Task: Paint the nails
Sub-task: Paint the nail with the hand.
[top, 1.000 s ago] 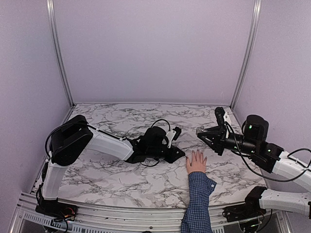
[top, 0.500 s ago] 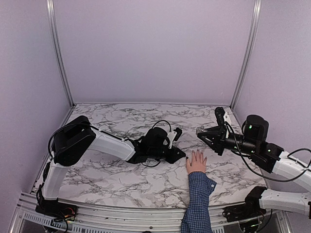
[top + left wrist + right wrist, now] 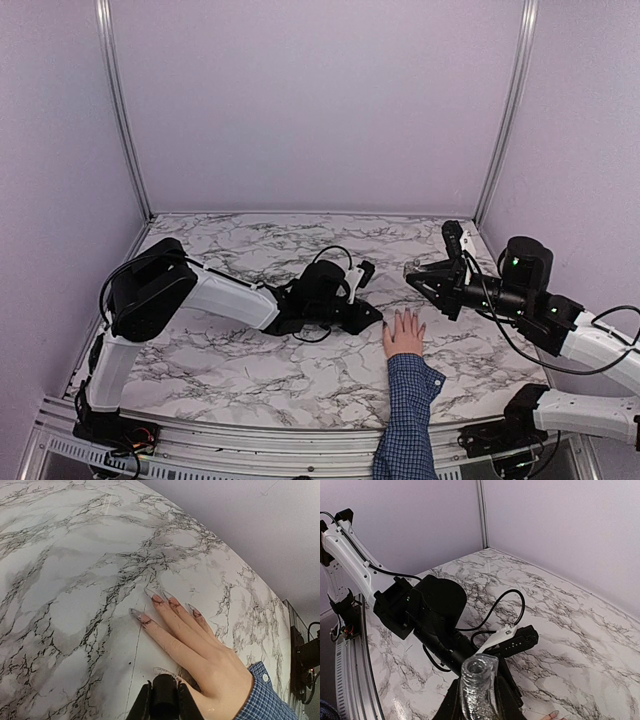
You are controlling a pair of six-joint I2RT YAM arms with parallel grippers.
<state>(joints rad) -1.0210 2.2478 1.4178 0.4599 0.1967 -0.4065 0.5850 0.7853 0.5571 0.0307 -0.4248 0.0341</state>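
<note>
Left end effector (image 3: 164, 701) is pressed together on a small dark cap (image 3: 165, 690), low over the counter (image 3: 60, 580) and just beside the thumb side of the hand (image 3: 210, 665). We see the hand lying flat, palm down, fingers slightly spread, with a blue checked sleeve (image 3: 265, 702) at the wrist. Its nails (image 3: 157, 599) are long and pointed, pale with dark streaks, and rest on the marbled surface beyond the cap. Farther out, we find the right end effector (image 3: 476, 700) pinching a glittery grey bottle (image 3: 477, 672) with its neck uncapped. It is held upright above the counter, apart from the fingertips and facing the left arm.
</note>
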